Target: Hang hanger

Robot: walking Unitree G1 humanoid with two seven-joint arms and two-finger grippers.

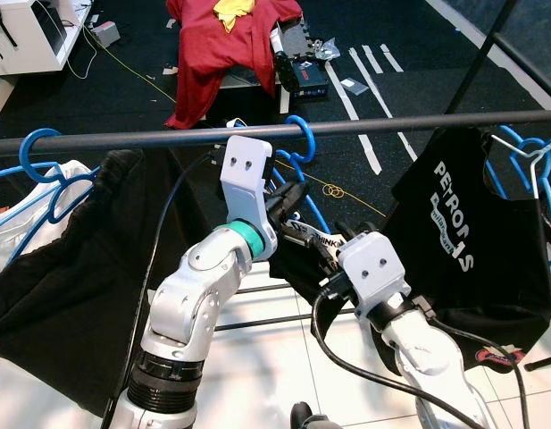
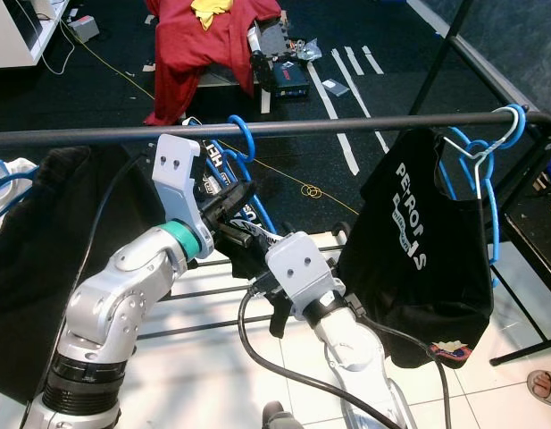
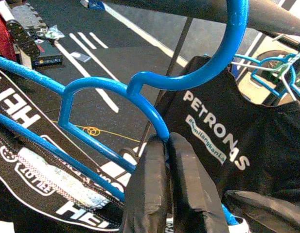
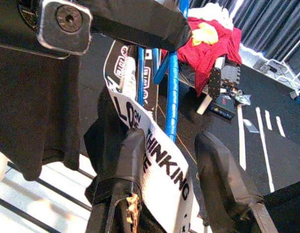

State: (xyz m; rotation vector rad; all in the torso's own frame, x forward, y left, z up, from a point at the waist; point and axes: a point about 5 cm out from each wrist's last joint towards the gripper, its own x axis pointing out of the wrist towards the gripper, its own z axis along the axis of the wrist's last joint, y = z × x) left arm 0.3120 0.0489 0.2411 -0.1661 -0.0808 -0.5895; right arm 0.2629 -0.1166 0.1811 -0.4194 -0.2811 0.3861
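Fingers of the right gripper [image 4: 169, 184] stand apart at the lower centre of the head views, a white printed strap of the black garment [image 4: 154, 145] passing between them, one finger touching it. Just above and to the left, the left gripper [image 3: 171, 187] has its black fingers [image 3: 188, 184] pressed together on the shoulder of the bright blue plastic hanger [image 3: 115, 87], whose hook [image 1: 302, 134] curls over the dark horizontal metal rail [image 1: 168, 137] at the middle of the frame. At centre right a black T-shirt with white lettering [image 1: 458, 241] hangs from the same rail on another blue hanger [image 1: 525, 156]. At centre left a further blue hanger [image 1: 34, 156] and a dark cloth [image 1: 70, 268] hang there too. Beyond, at the upper centre, a red garment [image 1: 221, 45] lies draped above the dark floor [image 1: 123, 98].
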